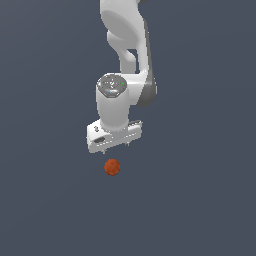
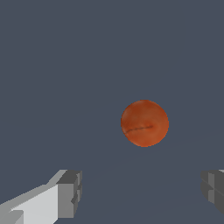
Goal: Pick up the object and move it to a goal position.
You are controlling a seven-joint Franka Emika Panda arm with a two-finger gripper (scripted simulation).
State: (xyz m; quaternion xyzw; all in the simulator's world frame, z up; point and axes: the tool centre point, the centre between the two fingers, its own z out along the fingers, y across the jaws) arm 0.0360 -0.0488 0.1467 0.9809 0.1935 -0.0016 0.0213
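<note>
The object is a small orange-red, slightly mottled ball [image 1: 112, 167] lying on the dark grey surface. In the wrist view the ball [image 2: 145, 123] shows with a thin dark crease across it. My white gripper [image 1: 115, 146] hangs above the ball and a little behind it, not touching it. Its jaws stand wide apart and hold nothing. In the wrist view the grey fingertips [image 2: 70, 194] frame the picture's lower corners, and the gripper [image 2: 142, 192] is clear of the ball.
The flat dark grey surface [image 1: 200, 200] fills both views. The white arm [image 1: 125, 40] rises from the gripper toward the exterior view's top.
</note>
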